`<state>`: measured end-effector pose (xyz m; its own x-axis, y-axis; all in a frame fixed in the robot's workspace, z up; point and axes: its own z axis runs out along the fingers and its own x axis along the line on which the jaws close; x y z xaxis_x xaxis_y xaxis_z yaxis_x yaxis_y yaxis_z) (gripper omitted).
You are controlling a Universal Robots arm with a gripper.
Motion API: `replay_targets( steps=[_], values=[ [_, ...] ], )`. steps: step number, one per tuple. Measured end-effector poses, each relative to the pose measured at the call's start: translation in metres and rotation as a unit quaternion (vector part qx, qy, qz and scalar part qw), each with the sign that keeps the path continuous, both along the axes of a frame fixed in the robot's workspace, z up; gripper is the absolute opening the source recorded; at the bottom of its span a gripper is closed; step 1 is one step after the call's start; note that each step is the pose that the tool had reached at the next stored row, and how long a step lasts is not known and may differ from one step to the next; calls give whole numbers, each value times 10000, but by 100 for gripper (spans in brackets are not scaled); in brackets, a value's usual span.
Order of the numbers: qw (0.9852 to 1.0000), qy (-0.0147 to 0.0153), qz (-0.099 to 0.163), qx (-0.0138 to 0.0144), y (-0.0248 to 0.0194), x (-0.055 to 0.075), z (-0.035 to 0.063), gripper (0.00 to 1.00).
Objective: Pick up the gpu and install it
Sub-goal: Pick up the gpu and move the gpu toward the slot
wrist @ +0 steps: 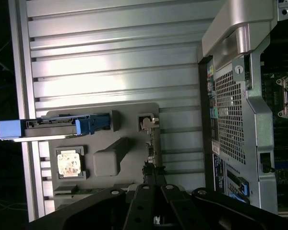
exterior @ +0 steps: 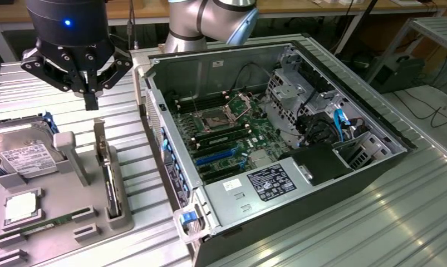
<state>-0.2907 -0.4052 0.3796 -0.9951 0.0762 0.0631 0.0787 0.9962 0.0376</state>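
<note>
Pincer (exterior: 90, 103) (closed) above upright gpu (exterior: 112, 183)

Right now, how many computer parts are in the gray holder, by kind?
Hard drive: 1
gpu: 1
Processor chip: 1
Memory stick: 1
Total: 4

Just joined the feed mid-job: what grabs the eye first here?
The open computer case, motherboard exposed, dominates the middle of the exterior view. On that view's left, the gripper hovers, fingers shut, above the gpu, which stands on edge in a gray holder beside a hard drive.
</note>
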Motion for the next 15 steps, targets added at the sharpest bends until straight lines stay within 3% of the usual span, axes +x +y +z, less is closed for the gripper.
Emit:
replay_targets(
  steps=[6,12,15],
  values=[
    [10000,0,0,0,0,0,0,11],
    [10000,0,7,0,-4,0,0,42],
    [9999,0,147,0,-39,-2,-1,60]
  ],
)
